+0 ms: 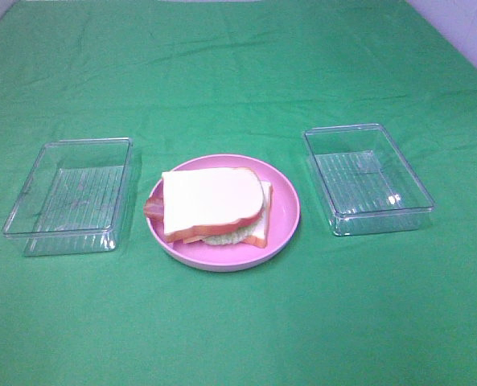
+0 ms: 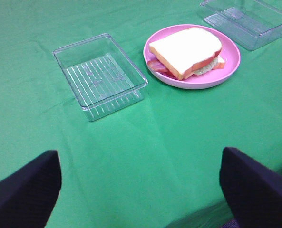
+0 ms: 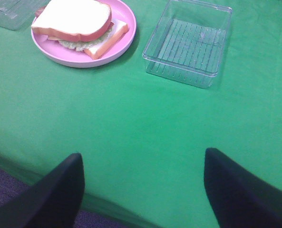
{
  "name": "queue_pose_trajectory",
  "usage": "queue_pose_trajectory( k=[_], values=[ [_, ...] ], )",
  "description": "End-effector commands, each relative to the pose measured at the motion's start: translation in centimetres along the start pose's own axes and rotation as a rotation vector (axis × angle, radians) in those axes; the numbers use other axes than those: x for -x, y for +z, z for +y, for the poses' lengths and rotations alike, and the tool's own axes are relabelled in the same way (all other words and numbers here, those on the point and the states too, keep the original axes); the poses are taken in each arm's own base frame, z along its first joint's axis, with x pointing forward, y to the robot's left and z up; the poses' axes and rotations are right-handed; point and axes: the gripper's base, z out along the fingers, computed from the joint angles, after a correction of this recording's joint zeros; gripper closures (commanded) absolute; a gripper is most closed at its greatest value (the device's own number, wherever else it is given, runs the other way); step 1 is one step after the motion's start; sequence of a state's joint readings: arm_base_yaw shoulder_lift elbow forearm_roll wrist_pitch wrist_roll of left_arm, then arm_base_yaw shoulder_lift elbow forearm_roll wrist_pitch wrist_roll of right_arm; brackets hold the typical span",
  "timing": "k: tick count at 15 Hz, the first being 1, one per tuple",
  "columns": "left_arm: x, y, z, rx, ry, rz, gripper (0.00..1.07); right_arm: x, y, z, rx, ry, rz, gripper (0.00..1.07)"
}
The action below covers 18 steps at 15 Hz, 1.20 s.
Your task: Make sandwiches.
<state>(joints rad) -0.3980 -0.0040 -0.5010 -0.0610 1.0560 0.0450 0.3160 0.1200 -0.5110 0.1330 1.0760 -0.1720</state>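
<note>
A stacked toy sandwich [image 1: 214, 205] rests on the round pink plate [image 1: 288, 211] in the middle of the green cloth. Its top slice is white with an orange-brown crust; lettuce, bacon and the lower slice peek out beneath. The same sandwich [image 2: 186, 51] [image 3: 74, 21] appears in both wrist views. No arm enters the high view. My left gripper [image 2: 141, 185] stands open well back from the plate, over the near edge of the cloth, with nothing between its fingers. My right gripper [image 3: 143, 187] is likewise open and empty, near the cloth's front edge.
An empty clear plastic tray [image 1: 71, 195] sits left of the plate, and another [image 1: 367, 177] sits to its right. The pink plate [image 2: 228, 59] [image 3: 124, 33] and trays [image 2: 100, 76] [image 3: 188, 42] lie on a green cloth covering the table.
</note>
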Motion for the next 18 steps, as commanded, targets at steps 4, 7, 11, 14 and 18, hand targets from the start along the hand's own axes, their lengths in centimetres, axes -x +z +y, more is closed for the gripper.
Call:
queue_pose_trajectory(
  k=[4,7,11,14,18],
  values=[
    [-0.1,-0.3,0.0,-0.002,0.001,-0.033,0.21,-0.1,0.0,0.0,-0.005,-0.016,-0.014,0.39],
    [-0.1,-0.3,-0.1,0.034,-0.017,-0.034,0.21,0.0,0.0,0.0,-0.044,0.022,-0.014,0.39],
    [0.0,0.0,-0.3,0.376,-0.181,-0.037,0.21,-0.2,-0.3,0.1,-0.219,0.157,-0.053,0.39],
    [0.1,0.1,-0.4,0.487,-0.234,-0.038,0.21,-0.9,-1.0,0.6,-0.229,0.142,-0.123,0.39],
    [0.1,0.0,-0.4,0.482,-0.231,-0.039,0.21,-1.0,-1.1,0.8,-0.259,0.159,-0.139,0.39]
  ],
)
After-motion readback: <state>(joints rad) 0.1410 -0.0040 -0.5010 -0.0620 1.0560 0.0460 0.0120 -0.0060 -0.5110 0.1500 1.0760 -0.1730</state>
